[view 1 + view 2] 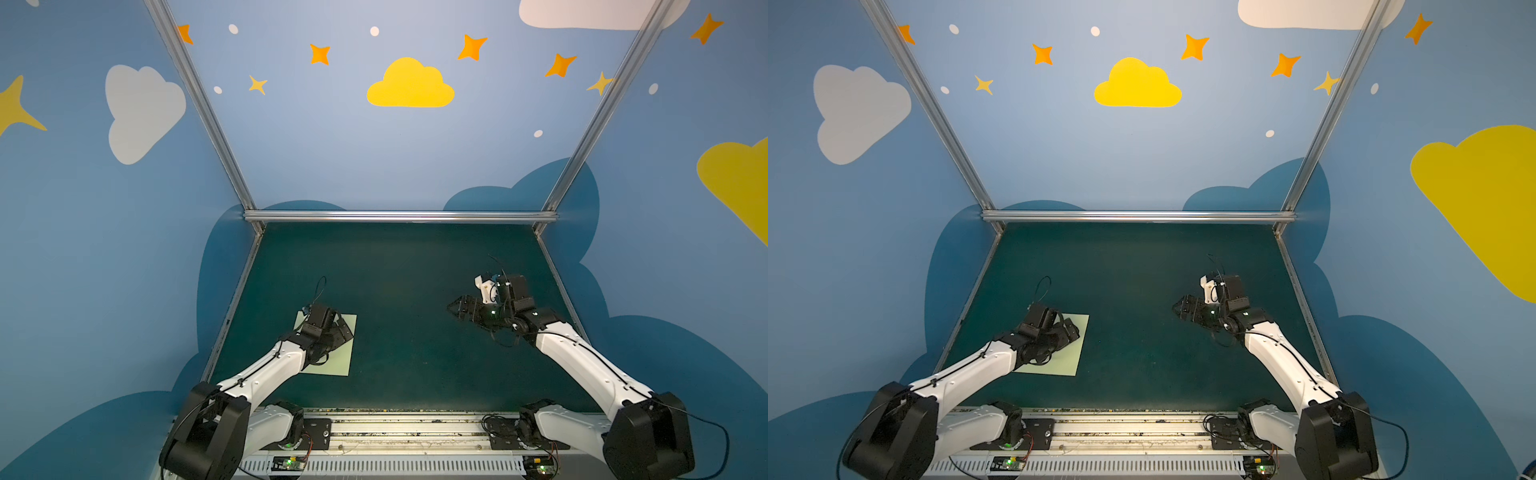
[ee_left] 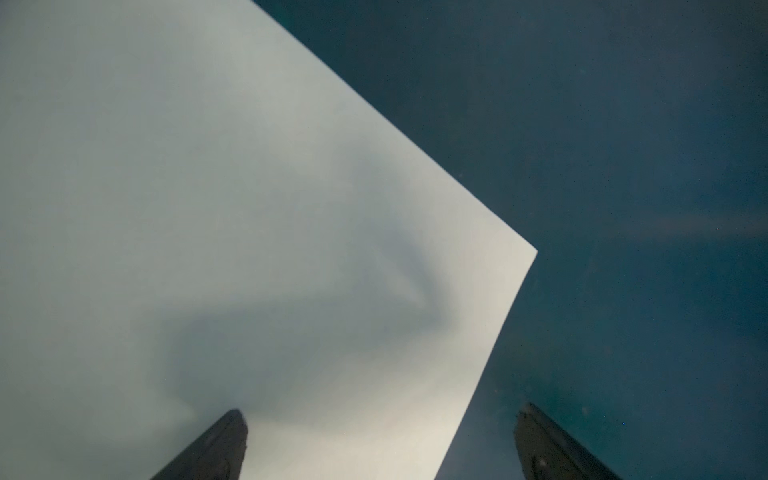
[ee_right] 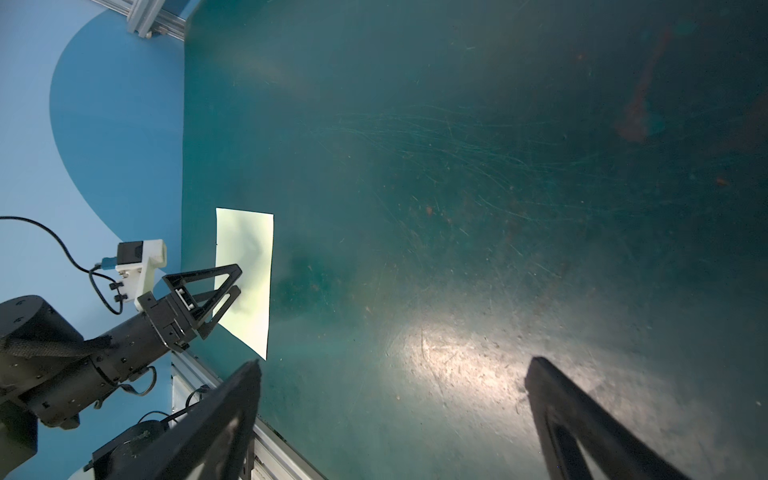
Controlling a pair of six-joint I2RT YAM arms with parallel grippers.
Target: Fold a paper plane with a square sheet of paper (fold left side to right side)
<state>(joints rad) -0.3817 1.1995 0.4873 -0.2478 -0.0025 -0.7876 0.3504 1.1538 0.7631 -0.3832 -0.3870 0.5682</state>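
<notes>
A pale green square sheet of paper lies flat on the dark green table, at the front left in both top views. No crease shows on it, and no paper plane is in view. My left gripper hangs open just above the sheet. In the left wrist view the gripper straddles an edge of the sheet, one finger over paper, the other over table. My right gripper is open and empty over the right side of the table, far from the sheet.
The table is walled by blue panels on three sides, with aluminium rails along the back and sides. A metal rail with the arm bases and cables runs along the front edge.
</notes>
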